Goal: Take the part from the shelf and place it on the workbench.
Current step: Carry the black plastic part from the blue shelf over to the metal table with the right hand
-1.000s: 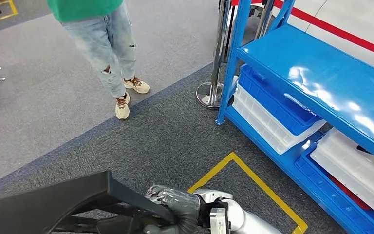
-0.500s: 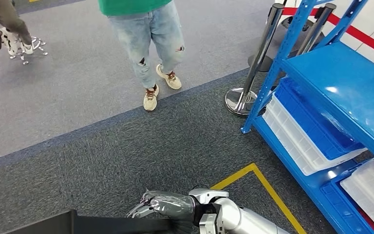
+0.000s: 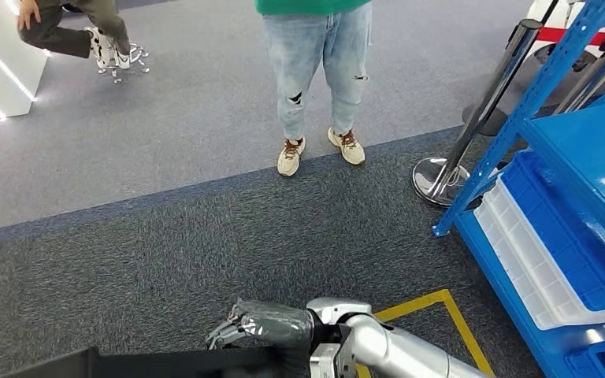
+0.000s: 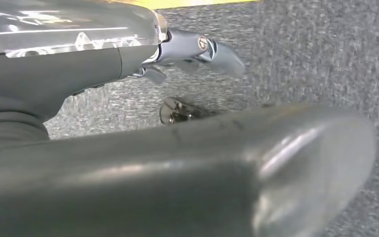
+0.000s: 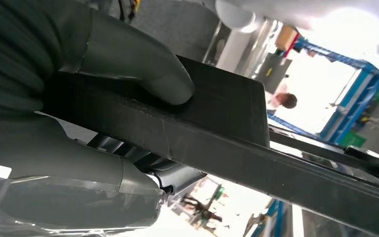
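You're mid-carry: blue shelf point(image 3: 575, 157) sits off to your right, workbench not in sight. The black part point(image 3: 150, 364) rides low in front, right hand point(image 3: 272, 324) clamped on its edge. Left hand point(image 4: 197, 47): open, holding nothing. Next, find the bench and dodge the person point(image 3: 319, 71).

Right hand point(image 3: 264, 327) grips the black part point(image 3: 150, 364) above grey carpet point(image 3: 165, 244).

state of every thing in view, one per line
part: off the shelf, held, not yet on a workbench
right robot hand: gripping the part
left robot hand: open, holding nothing
shelf: bins stacked inside
person: standing
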Robot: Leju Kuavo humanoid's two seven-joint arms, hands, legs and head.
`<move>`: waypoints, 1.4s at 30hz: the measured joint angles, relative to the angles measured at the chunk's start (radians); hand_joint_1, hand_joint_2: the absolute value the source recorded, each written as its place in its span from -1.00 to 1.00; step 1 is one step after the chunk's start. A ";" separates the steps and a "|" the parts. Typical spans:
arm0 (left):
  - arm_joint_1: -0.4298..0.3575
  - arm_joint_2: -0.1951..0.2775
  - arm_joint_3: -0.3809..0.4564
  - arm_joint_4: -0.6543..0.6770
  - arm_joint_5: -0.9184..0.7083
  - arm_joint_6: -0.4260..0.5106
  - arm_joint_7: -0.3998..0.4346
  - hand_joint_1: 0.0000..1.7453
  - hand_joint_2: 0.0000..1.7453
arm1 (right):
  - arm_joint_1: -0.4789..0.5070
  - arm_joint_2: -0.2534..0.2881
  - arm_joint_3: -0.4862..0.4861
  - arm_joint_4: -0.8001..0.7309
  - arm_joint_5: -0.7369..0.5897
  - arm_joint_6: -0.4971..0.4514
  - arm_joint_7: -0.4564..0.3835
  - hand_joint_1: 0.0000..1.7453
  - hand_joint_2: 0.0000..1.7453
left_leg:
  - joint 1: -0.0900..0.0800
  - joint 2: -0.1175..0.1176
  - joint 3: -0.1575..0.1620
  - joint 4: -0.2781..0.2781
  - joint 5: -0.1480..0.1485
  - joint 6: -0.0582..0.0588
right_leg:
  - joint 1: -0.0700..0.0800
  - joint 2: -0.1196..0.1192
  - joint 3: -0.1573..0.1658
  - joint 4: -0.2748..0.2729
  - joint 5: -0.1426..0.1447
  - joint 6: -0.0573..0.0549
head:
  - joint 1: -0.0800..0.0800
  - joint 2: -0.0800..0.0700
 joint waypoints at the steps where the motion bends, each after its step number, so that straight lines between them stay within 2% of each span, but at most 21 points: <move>1: -0.002 -0.001 0.000 0.000 -0.003 -0.004 -0.002 -1.00 -1.00 | -0.018 0.004 0.000 0.006 -0.014 0.005 0.009 1.00 1.00 | -0.001 0.037 -0.028 0.059 -0.028 -0.004 | 0.003 -0.015 0.002 -0.001 -0.001 -0.004 | -0.002 0.000; 4: -0.007 -0.001 0.000 0.000 -0.006 -0.014 -0.012 -1.00 -1.00 | -0.062 0.019 0.000 0.040 -0.036 0.020 0.027 1.00 1.00 | 0.001 0.067 -0.103 0.206 -0.078 -0.009 | 0.009 -0.064 0.004 0.000 -0.004 -0.008 | -0.002 0.000; 5: -0.006 -0.001 0.000 0.000 -0.006 -0.016 -0.015 -1.00 -1.00 | -0.072 0.026 0.000 0.052 -0.037 0.023 0.029 1.00 1.00 | 0.001 0.070 -0.095 0.193 -0.063 -0.007 | 0.010 -0.079 0.005 0.000 -0.006 -0.008 | -0.003 0.000; 8: -0.006 0.000 0.002 0.000 -0.003 -0.013 -0.023 -1.00 -1.00 | -0.102 0.047 0.000 0.081 -0.037 0.032 0.026 1.00 1.00 | -0.008 0.115 0.008 0.003 0.019 0.009 | 0.017 -0.118 0.012 0.000 -0.012 -0.004 | -0.002 0.000; 10: -0.009 0.000 0.003 0.000 -0.002 -0.009 -0.025 -1.00 -1.00 | -0.121 0.059 0.000 0.096 -0.037 0.035 0.019 1.00 1.00 | -0.019 0.139 0.043 -0.067 0.033 0.026 | 0.021 -0.140 0.015 -0.001 -0.016 0.003 | -0.002 0.000; 12: -0.008 0.000 0.004 0.000 -0.004 -0.004 -0.025 -1.00 -1.00 | -0.132 0.065 0.000 0.106 -0.037 0.038 0.011 1.00 1.00 | -0.021 0.120 0.042 -0.076 0.034 0.038 | 0.023 -0.159 0.020 -0.004 -0.019 0.012 | -0.002 0.000; 15: -0.003 -0.004 0.005 0.000 -0.011 -0.002 -0.025 -1.00 -1.00 | -0.143 0.068 -0.001 0.107 -0.038 0.039 0.009 1.00 1.00 | -0.012 0.088 0.053 -0.093 0.044 0.052 | 0.017 -0.096 0.005 0.046 -0.056 0.026 | 0.000 0.000; 17: -0.006 -0.007 0.005 0.000 -0.015 -0.003 -0.025 -1.00 -1.00 | -0.144 0.063 -0.002 0.106 -0.039 0.039 0.009 1.00 1.00 | -0.010 0.065 0.053 -0.096 0.047 0.057 | 0.015 -0.042 -0.055 0.168 -0.117 0.029 | 0.000 0.000; 19: -0.008 -0.009 0.005 0.000 -0.018 -0.003 -0.024 -1.00 -1.00 | -0.137 0.056 -0.003 0.105 -0.035 0.038 0.012 1.00 1.00 | -0.010 0.036 0.053 -0.094 0.047 0.058 | 0.015 -0.031 -0.112 0.269 -0.144 0.029 | 0.001 0.000; 20: -0.008 -0.010 0.005 0.000 -0.019 -0.002 -0.023 -1.00 -1.00 | -0.134 0.053 -0.003 0.102 -0.031 0.037 0.012 1.00 1.00 | -0.010 0.021 0.052 -0.091 0.046 0.058 | 0.014 -0.030 -0.118 0.270 -0.128 0.029 | 0.001 0.000; 24: -0.008 -0.017 0.005 0.001 -0.021 0.002 -0.020 -1.00 -1.00 | -0.131 0.043 -0.003 0.080 -0.015 0.034 0.013 1.00 1.00 | -0.009 -0.032 0.045 -0.072 0.037 0.044 | 0.003 0.027 -0.031 0.045 -0.001 0.028 | 0.001 0.000; 26: -0.008 -0.019 0.005 0.001 -0.023 0.003 -0.017 -1.00 -1.00 | -0.130 0.036 -0.003 0.072 -0.007 0.033 0.014 1.00 1.00 | -0.007 -0.052 0.037 -0.068 0.037 0.032 | 0.005 0.040 -0.020 0.015 0.002 0.024 | 0.000 0.000; 28: -0.004 -0.019 0.005 0.002 -0.026 0.005 -0.012 -1.00 -1.00 | -0.129 0.031 -0.003 0.064 0.009 0.031 0.016 1.00 1.00 | -0.002 -0.061 0.032 -0.069 0.037 0.020 | 0.006 0.018 -0.017 0.009 0.005 0.013 | 0.000 0.000; 30: -0.002 -0.020 0.005 0.004 -0.030 0.007 -0.007 -1.00 -1.00 | -0.129 0.029 -0.003 0.055 0.027 0.027 0.016 1.00 1.00 | -0.004 -0.016 0.013 -0.029 0.013 0.011 | 0.005 -0.006 -0.010 0.002 0.007 0.001 | -0.003 0.000; 32: -0.006 -0.021 0.005 0.005 -0.033 0.007 -0.006 -1.00 -1.00 | -0.127 0.024 -0.003 0.049 0.038 0.024 0.016 1.00 1.00 | -0.005 0.045 -0.042 0.086 -0.046 0.004 | 0.009 -0.033 -0.006 -0.001 0.004 -0.007 | -0.006 0.000; 34: -0.009 -0.021 0.005 0.005 -0.034 0.007 -0.006 -1.00 -1.00 | -0.120 0.016 -0.003 0.047 0.047 0.022 0.016 1.00 1.00 | -0.002 0.066 -0.101 0.202 -0.090 0.000 | 0.015 -0.063 -0.006 -0.001 0.001 -0.010 | -0.006 0.000; 35: -0.007 -0.021 0.005 0.005 -0.035 0.007 -0.006 -1.00 -1.00 | -0.116 0.013 -0.003 0.045 0.051 0.019 0.016 1.00 1.00 | -0.002 0.069 -0.109 0.218 -0.088 0.001 | 0.017 -0.077 -0.005 -0.001 -0.001 -0.011 | -0.006 0.000; 37: -0.004 -0.021 0.005 0.005 -0.035 0.007 -0.008 -1.00 -1.00 | -0.112 0.009 -0.003 0.039 0.059 0.015 0.015 1.00 1.00 | -0.003 0.081 -0.058 0.128 -0.034 0.007 | 0.020 -0.102 0.000 -0.001 -0.005 -0.010 | -0.006 0.000; 39: -0.006 -0.021 0.005 0.005 -0.035 0.008 -0.010 -1.00 -1.00 | -0.112 0.007 -0.003 0.030 0.063 0.012 0.015 1.00 1.00 | -0.013 0.124 0.019 -0.013 0.014 0.021 | 0.024 -0.125 0.007 -0.001 -0.010 -0.005 | -0.006 0.000; 41: -0.010 -0.020 0.005 0.005 -0.036 0.008 -0.012 -1.00 -1.00 | -0.112 0.005 -0.003 0.024 0.066 0.011 0.015 1.00 1.00 | -0.025 0.145 0.047 -0.070 0.021 0.035 | 0.027 -0.145 0.011 -0.001 -0.015 0.003 | -0.005 0.000; 42: -0.009 -0.020 0.005 0.005 -0.036 0.009 -0.012 -1.00 -1.00 | -0.112 0.004 -0.004 0.022 0.069 0.011 0.014 1.00 1.00 | -0.027 0.132 0.045 -0.072 0.023 0.040 | 0.028 -0.155 0.013 -0.003 -0.016 0.007 | -0.005 0.000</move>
